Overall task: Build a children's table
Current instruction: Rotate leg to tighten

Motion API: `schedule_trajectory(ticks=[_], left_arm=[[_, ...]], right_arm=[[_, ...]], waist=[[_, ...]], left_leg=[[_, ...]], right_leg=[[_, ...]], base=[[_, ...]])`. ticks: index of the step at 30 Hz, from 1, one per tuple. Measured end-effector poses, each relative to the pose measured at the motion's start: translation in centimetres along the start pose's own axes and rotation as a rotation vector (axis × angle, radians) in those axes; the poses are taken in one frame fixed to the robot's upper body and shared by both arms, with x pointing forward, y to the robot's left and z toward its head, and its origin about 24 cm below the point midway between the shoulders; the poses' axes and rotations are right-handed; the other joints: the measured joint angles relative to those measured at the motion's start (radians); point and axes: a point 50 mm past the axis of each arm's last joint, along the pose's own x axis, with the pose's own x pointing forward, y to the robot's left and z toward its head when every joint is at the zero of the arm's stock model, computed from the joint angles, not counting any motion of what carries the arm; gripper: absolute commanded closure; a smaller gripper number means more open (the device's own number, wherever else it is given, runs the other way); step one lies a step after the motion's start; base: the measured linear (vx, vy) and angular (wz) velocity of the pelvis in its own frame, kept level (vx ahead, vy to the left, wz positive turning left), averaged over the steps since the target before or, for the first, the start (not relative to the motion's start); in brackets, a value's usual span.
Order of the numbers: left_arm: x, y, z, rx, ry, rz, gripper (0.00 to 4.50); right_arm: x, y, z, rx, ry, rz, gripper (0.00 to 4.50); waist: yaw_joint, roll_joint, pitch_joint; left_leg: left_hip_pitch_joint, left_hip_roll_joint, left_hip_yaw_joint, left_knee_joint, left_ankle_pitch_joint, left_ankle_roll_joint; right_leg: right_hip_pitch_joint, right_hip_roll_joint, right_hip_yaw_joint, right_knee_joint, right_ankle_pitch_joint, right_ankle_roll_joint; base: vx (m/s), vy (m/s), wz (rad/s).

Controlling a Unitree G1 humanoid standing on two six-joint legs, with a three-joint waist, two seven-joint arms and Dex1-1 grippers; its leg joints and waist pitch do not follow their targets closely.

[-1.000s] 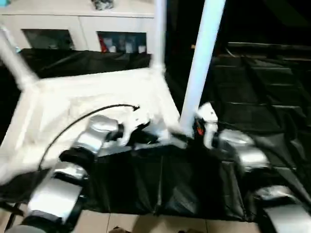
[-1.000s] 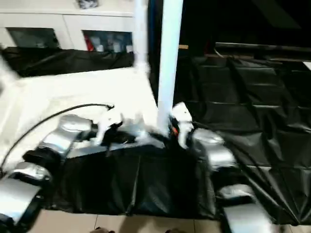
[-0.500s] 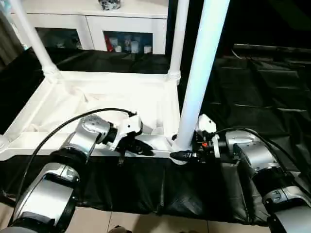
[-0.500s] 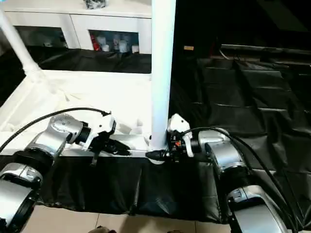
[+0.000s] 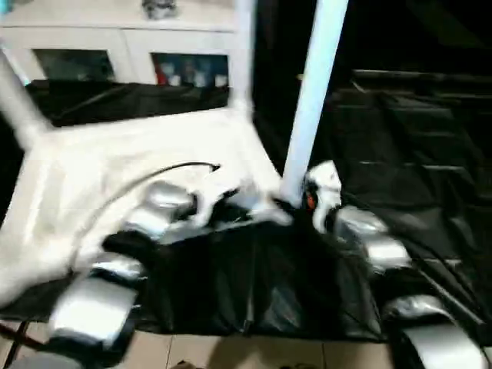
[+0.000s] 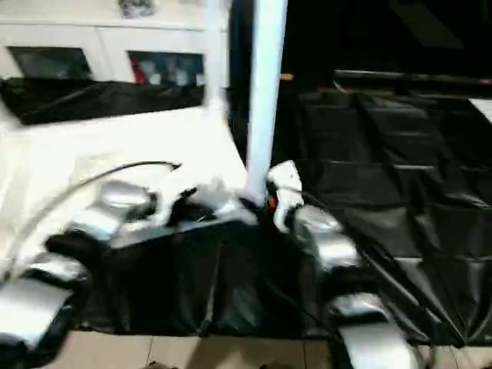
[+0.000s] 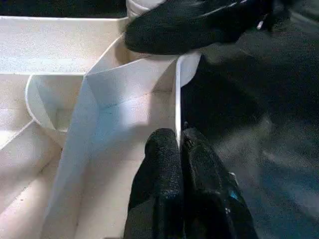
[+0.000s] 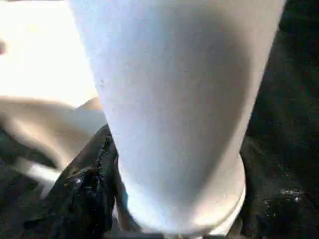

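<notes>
The tabletop (image 5: 146, 165) lies upside down on the black sheet (image 5: 430, 146) in front of us, ribbed underside up. Three legs stand in corner sockets: the near right leg (image 5: 311, 100), one at the far right corner (image 5: 244, 54) and one at the far left (image 5: 14, 104). We judge ca. three quarters done; the near left corner is too blurred to tell, so prob. one leg is left.

Our right gripper (image 8: 169, 219) has its fingers (image 8: 87, 199) around the base of the near right leg, wrapped on it, not fully shut. Our left gripper (image 7: 180, 164) is closed, with the thin rim wall of the tabletop pinched between its fingertips, just beside that same socket.

The black sheet covers the whole work surface; tiled floor (image 5: 231, 354) shows at the near edge. Behind stands a white cabinet (image 5: 115, 46) w/ glass doors.
</notes>
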Motion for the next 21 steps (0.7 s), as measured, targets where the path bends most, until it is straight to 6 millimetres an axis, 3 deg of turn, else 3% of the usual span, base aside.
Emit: schedule_trajectory(ticks=[3,4,10,16,21], left_arm=[[0.9,-0.3,0.4,-0.01,-0.011,0.05,4.5],[1.1,-0.3,0.5,-0.009,-0.013,0.056,4.5],[1.0,-0.3,0.7,0.008,-0.018,0.051,4.5],[0.1,-0.3,0.1,0.042,-0.023,-0.02,4.5],[-1.8,-0.1,-0.8,0.08,-0.012,-0.125,4.5]], right_arm=[[0.7,0.1,0.2,0.019,-0.02,-0.113,1.68],[0.7,0.1,0.3,0.014,-0.025,-0.131,1.12],[0.9,0.3,0.4,-0.003,-0.041,-0.13,0.53],[0.4,0.1,0.4,-0.077,-0.011,0.02,0.35],[-1.4,-0.1,0.0,-0.196,0.04,0.311,0.35]], waist=[[0.001,0.001,0.0],[0.002,0.001,0.0],[0.001,0.001,-0.001],[0.003,0.002,0.0],[0.009,0.003,0.001]], left_leg=[[0.0,0.0,0.0,-0.001,0.0,0.0],[-0.001,0.0,0.0,-0.001,0.0,0.0],[-0.002,0.0,0.0,-0.001,0.0,0.001],[-0.003,0.0,0.0,-0.002,0.0,0.001],[-0.003,0.001,0.0,-0.001,0.0,0.001]], right_leg=[[0.0,0.0,0.0,0.0,0.001,-0.001],[0.0,0.0,0.0,0.0,0.001,-0.001],[0.0,0.0,-0.001,-0.001,0.0,0.0],[-0.001,0.0,-0.001,0.0,0.0,0.0],[-0.002,0.001,-0.002,0.0,0.0,0.0]], base=[[0.0,0.0,0.0],[0.0,0.0,0.0],[0.0,0.0,0.0],[0.0,0.0,0.0],[0.0,0.0,0.0]])
